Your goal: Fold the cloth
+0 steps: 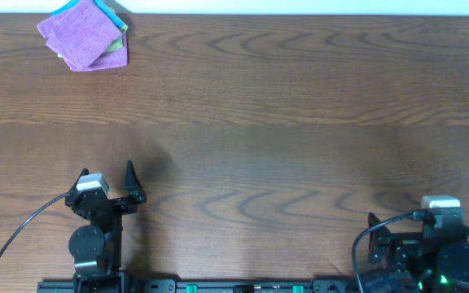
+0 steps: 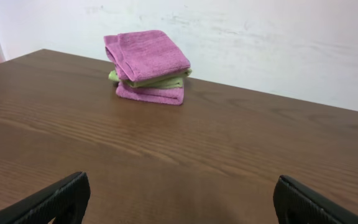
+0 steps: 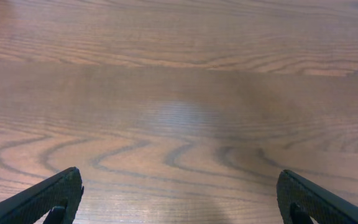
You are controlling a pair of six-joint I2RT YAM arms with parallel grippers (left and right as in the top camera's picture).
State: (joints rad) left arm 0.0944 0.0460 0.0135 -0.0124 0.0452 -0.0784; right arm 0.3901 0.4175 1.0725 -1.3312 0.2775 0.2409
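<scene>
The lilac-purple cloth [image 1: 78, 28] lies folded on top of a small stack at the table's far left corner. It also shows in the left wrist view [image 2: 148, 55], well ahead of the fingers. No white tag shows. My left gripper [image 1: 107, 179] [image 2: 179, 199] is open and empty near the front edge, far from the stack. My right gripper [image 1: 418, 236] [image 3: 179, 196] is open and empty over bare wood at the front right.
Under the top cloth lie a yellow-green folded cloth [image 2: 160, 81], a bright blue one [image 1: 119, 15] and another purple one [image 2: 151, 93]. The table's far edge meets a white wall [image 2: 278, 43] just behind the stack.
</scene>
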